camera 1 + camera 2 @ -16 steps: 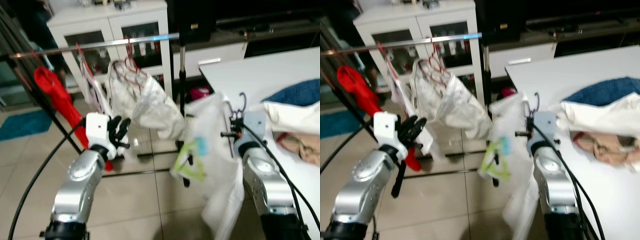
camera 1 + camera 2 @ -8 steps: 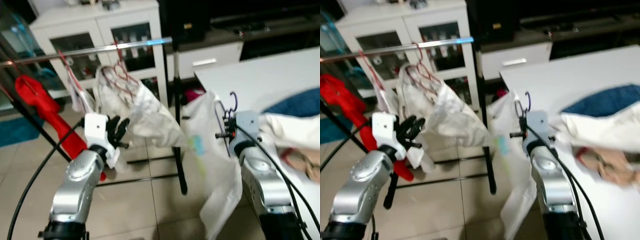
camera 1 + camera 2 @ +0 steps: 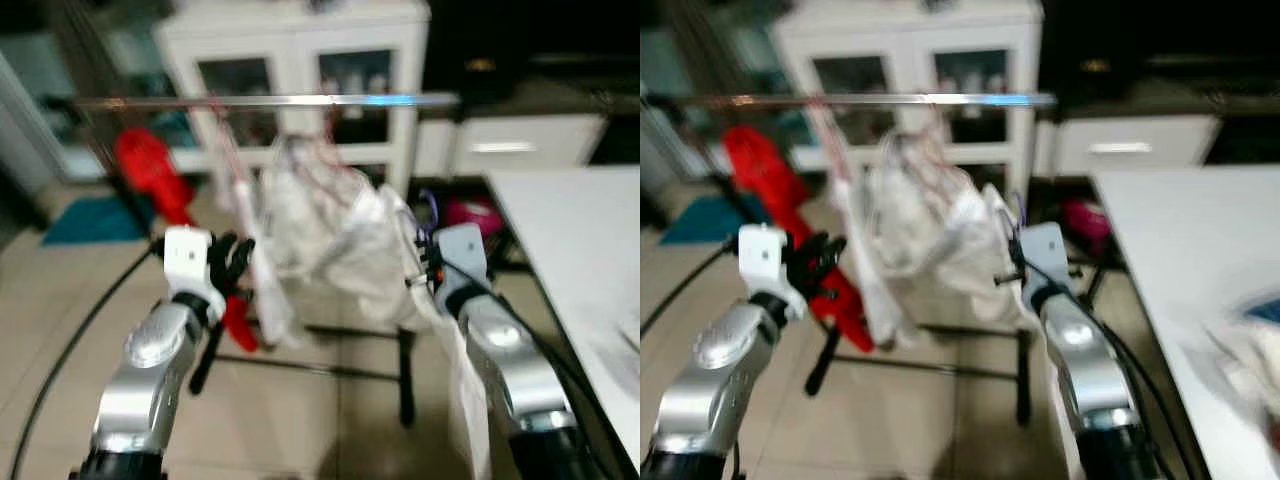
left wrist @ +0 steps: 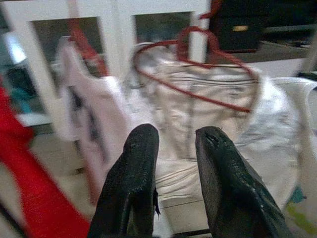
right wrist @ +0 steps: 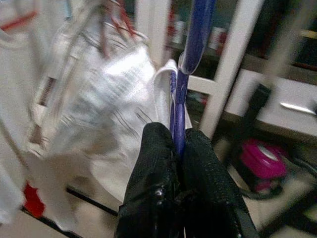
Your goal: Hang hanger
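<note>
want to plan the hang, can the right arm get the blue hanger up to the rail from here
Probably yes. The right gripper is shut on the blue hanger, whose hook sits just below the rail, with bare rail above; the white clothes crowd its left.

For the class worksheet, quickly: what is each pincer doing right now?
Left pincer: open, holding nothing, pointed at the white garments on red hangers.
Right pincer: shut on the blue hanger.

1. Head stereo pair: looks forward and down over both arms at the clothes rail, mid-range, blurred.
2. Left wrist cam: close, faces the hung white garments.
3. Right wrist cam: close; shares those garments.
</note>
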`<state>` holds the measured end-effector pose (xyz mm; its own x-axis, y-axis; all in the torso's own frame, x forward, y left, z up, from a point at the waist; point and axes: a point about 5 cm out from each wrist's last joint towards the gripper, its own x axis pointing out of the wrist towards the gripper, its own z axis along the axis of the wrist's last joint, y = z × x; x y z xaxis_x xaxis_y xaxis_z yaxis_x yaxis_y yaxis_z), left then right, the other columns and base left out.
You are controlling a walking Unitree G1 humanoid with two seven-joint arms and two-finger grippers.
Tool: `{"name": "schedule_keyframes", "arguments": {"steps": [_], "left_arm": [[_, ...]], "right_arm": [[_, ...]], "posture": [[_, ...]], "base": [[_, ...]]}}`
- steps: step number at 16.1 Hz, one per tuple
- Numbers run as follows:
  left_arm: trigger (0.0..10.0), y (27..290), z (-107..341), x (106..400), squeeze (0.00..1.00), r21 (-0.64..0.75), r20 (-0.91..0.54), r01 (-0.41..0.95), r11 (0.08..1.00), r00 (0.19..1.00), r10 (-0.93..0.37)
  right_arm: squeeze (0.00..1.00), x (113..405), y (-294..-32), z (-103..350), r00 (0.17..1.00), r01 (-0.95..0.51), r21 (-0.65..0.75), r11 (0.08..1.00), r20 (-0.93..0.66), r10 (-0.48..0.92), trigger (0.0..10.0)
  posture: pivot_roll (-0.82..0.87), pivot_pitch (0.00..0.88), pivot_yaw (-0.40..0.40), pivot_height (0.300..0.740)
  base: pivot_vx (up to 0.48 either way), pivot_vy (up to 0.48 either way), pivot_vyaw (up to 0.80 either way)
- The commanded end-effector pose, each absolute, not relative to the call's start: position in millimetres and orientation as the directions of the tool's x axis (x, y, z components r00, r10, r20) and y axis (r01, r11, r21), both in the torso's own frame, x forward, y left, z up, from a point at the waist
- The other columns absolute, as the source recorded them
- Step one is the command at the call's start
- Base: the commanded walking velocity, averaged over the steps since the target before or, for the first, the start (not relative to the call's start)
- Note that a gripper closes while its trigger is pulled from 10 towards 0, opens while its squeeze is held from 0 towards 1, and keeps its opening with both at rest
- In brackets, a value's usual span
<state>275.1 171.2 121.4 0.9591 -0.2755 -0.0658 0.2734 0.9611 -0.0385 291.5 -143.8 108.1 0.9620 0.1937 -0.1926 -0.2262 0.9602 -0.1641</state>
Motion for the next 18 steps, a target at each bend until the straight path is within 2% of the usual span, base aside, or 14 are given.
{"name": "schedule_keyframes", "arguments": {"steps": [1,4,11,14,18], "left_arm": [[10.0,179.6,124.7,275.4,0.0,-0.01,-0.069,0.256,0.967,0.964,-0.256],[10.0,179.9,125.3,276.0,0.0,-0.001,-0.072,0.263,0.965,0.962,-0.263],[10.0,171.9,126.0,277.1,0.0,0.028,-0.082,0.33,0.943,0.941,-0.327],[10.0,163.1,127.8,274.0,0.0,0.062,-0.089,0.412,0.909,0.909,-0.406],[10.0,158.5,130.0,272.1,0.0,0.068,-0.087,0.461,0.885,0.886,-0.455]], "right_arm": [[0.0,293.5,-131.5,119.7,0.962,-0.256,-0.154,0.954,-0.132,0.237,10.0],[0.0,294.5,-138.4,120.4,0.972,-0.212,-0.125,0.969,-0.127,0.196,10.0],[0.0,300.3,-159.8,127.1,0.994,-0.057,-0.161,0.985,-0.101,0.041,10.0],[0.0,303.4,-167.1,140.4,1.0,-0.003,-0.153,0.988,-0.028,-0.001,10.0],[0.0,307.7,-177.8,157.8,0.997,0.026,-0.254,0.967,0.072,-0.008,10.0]], "posture": [[0.01,0.014,0.1,0.74],[0.01,0.014,0.108,0.74],[0.0,0.011,0.114,0.74],[0.01,0.011,0.112,0.74],[0.01,0.008,0.109,0.74]], "base": [[0.364,0.0,0.0],[0.36,0.0,0.0],[0.358,0.0,0.0],[0.356,0.0,0.0],[0.354,0.0,0.0]]}}
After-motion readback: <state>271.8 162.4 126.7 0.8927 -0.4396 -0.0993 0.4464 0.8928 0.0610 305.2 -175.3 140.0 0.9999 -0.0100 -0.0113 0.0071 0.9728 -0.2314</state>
